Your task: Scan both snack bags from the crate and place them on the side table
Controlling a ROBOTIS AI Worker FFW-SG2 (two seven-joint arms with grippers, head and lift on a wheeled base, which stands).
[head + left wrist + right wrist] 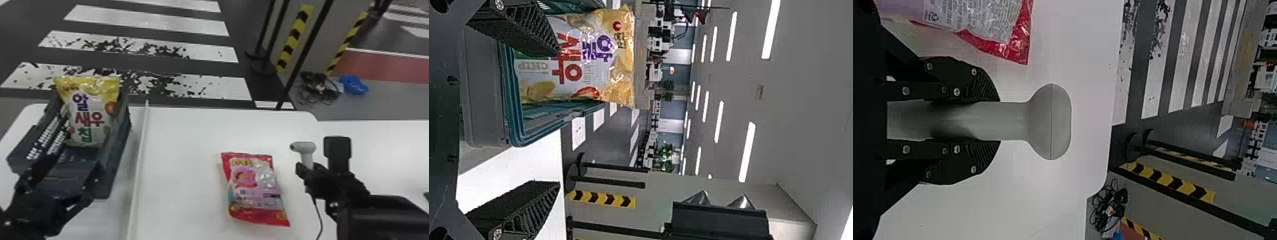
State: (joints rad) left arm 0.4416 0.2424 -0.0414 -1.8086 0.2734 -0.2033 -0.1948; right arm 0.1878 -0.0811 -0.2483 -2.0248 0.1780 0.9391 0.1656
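Across the white bench, pickup is probably pending: right gripper pinching scanner, spread left gripper needing to straddle yellow bag.

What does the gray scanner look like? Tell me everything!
The scanner is pale gray and smooth, perhaps plastic, with a rounded head atop a straight handle. It's held upright over a white table, pointing to the robot's left. The right gripper squeezes the handle from both sides. A thin dark cable hangs beneath.
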